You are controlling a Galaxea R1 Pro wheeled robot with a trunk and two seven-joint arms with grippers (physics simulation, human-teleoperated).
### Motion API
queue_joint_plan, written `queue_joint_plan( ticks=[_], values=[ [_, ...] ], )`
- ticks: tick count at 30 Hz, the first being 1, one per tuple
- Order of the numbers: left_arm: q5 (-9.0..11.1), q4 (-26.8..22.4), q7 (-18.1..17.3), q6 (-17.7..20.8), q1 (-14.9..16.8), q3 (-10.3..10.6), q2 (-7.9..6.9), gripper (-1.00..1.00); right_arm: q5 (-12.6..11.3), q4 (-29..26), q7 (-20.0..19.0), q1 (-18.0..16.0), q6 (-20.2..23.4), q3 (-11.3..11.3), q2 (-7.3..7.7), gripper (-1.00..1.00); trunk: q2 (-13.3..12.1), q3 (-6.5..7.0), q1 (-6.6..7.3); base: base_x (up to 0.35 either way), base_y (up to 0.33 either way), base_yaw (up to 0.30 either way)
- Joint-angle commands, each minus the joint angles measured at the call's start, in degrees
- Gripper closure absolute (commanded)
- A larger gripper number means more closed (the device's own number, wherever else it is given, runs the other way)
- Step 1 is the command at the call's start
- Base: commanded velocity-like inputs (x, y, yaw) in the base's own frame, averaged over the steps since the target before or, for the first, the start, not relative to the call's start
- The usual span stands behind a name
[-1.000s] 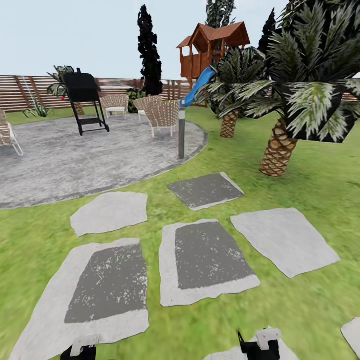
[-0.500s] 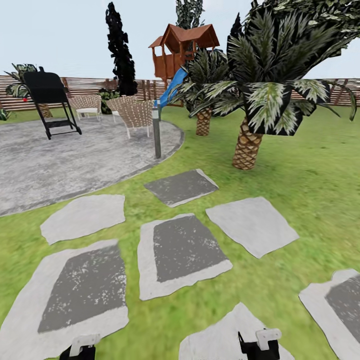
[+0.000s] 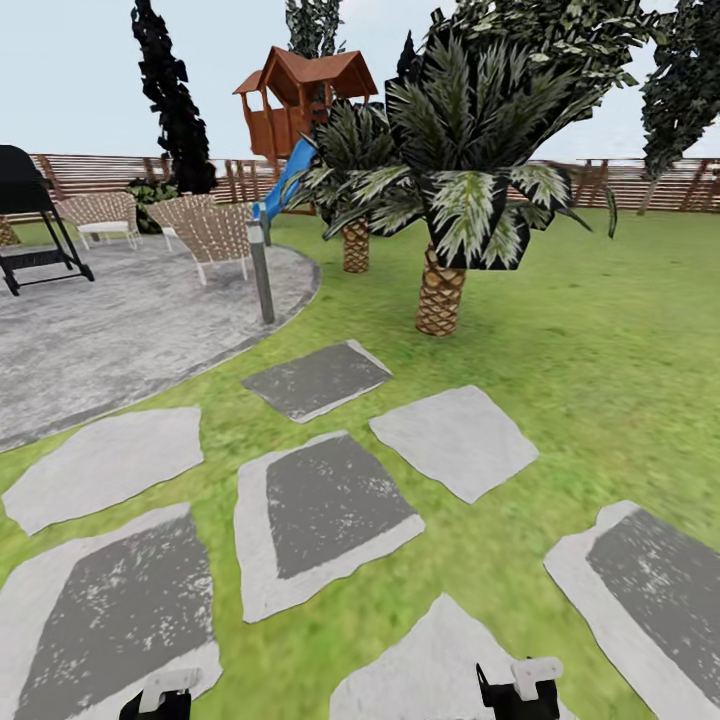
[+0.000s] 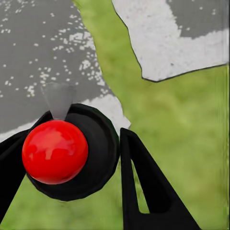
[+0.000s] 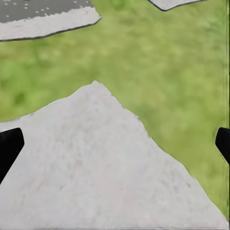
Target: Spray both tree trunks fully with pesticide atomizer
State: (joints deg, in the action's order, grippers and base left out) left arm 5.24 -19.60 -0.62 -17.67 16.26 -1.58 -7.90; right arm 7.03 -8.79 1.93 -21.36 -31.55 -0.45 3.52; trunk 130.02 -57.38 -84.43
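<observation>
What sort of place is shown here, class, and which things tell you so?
A back garden, most likely: a grass lawn with stepping stones, a wooden playhouse with a slide, and a slatted fence around it.

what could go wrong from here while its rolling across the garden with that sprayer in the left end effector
1. The atomizer sits between the left end effector fingers; a bump at a stepping stone edge might shift it.
2. Two scaly palms stand ahead; spraying them would likely be the wrong trees.
3. The post at the paving edge could be clipped.
</observation>
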Motion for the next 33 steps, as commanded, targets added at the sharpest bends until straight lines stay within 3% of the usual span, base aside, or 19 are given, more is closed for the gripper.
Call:
queue_joint_plan(
  ticks=[1,13,33],
  values=[
    [0.01,0.0,0.0,0.0,0.0,0.0,0.0,1.0,0.0,0.0,0.0,0.0,0.0,0.0,0.0,-1.0,-0.02,0.01,0.01,0.0,0.0,-0.3],
    [-0.3,0.09,0.42,0.0,-0.05,0.12,0.13,1.0,0.0,0.0,0.0,0.0,0.0,0.01,0.0,-1.0,-0.02,0.01,0.01,0.0,-0.016,-0.3],
    [-0.36,0.16,0.44,0.0,-0.04,0.08,0.26,1.0,0.0,0.0,0.0,0.0,0.0,0.01,0.0,-1.0,-0.02,0.01,0.01,0.0,-0.265,-0.3]
  ],
)
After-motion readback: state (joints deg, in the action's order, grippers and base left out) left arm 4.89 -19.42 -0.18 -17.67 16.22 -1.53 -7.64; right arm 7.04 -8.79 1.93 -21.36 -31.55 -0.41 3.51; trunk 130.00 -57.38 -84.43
